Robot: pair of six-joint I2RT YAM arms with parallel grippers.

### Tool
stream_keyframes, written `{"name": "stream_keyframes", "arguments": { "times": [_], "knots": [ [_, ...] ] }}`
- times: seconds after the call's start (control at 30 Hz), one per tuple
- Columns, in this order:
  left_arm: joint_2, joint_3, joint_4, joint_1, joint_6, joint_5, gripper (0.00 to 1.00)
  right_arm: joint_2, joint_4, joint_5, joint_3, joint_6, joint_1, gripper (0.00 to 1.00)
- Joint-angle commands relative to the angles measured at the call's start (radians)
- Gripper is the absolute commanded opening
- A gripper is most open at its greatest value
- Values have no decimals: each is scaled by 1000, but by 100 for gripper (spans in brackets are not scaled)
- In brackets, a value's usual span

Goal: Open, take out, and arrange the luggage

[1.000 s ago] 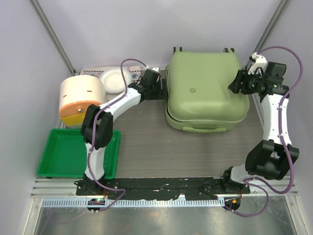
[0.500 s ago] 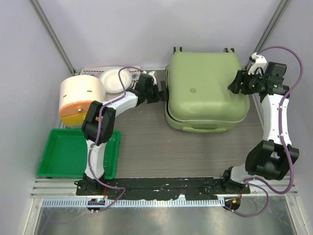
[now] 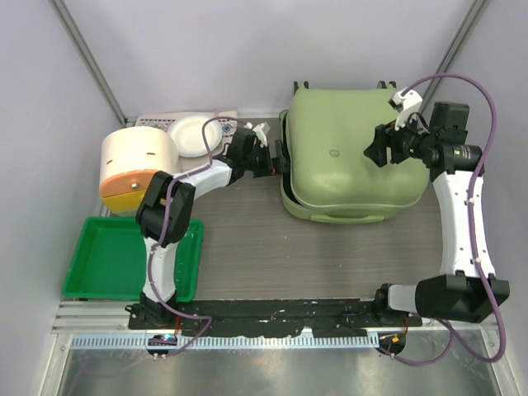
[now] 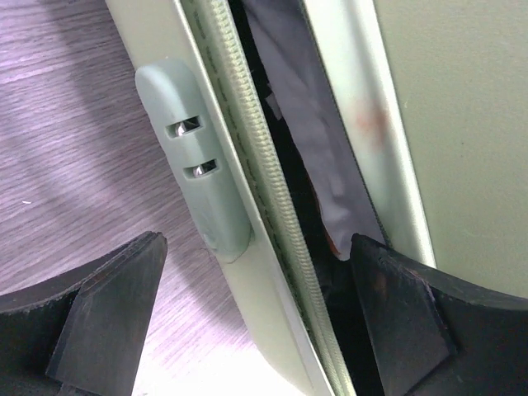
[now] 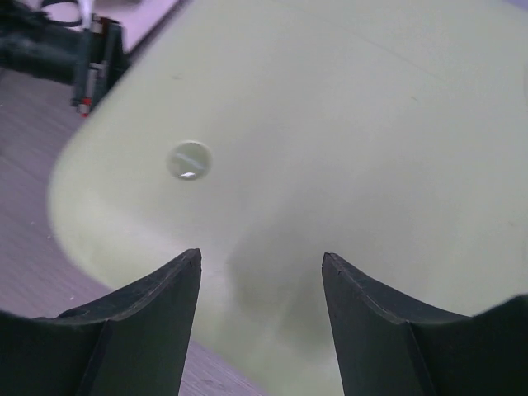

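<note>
From above, found the luggage (image 3: 330,177) at the far right of the table (image 3: 247,247), left seam gaping, left gripper (image 3: 276,157) at that seam, right gripper (image 3: 378,154) above it. Left wrist: saw fingers (image 4: 107,322) spread wide astride the rim. Right wrist: saw fingers (image 5: 140,330) parted, holding nothing

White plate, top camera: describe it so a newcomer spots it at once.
Find the big pale green suitcase at the back of the table, then look left along the back edge. The plate sits there, to the right of the cream-and-orange tub. It is the only flat, plain white dish; the tub is tall, the tray bright green.
</note>
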Motion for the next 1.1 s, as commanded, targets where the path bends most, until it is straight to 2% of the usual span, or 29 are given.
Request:
{"name": "stream_keyframes", "arguments": {
  "times": [0.0,0.13,0.27,0.43,0.77,0.97,1.0,1.07],
  "knots": [
    [-158,97,28,-67,63,7,100,-103,-74,-29,44,-88,74,66],
    [-186,161,-106,-84,149,-70,99,-137,-86,-10,6,-99,129,67],
    [-198,196,-151,-102,165,-81,100,-152,-76,-11,-13,-88,142,67],
    [-196,239,-157,-125,174,-76,100,-178,-50,-37,-23,-85,148,67],
    [-126,377,-53,-162,63,-10,98,-293,47,-160,-17,-73,166,66],
    [-42,503,-22,-174,4,-12,92,-347,44,-250,-28,-79,230,56],
    [-28,541,-15,-177,1,-15,92,-363,35,-258,-42,-91,241,51],
    [11,580,-9,-185,-7,-19,92,-374,10,-246,-59,-126,286,47]
  ]
}}
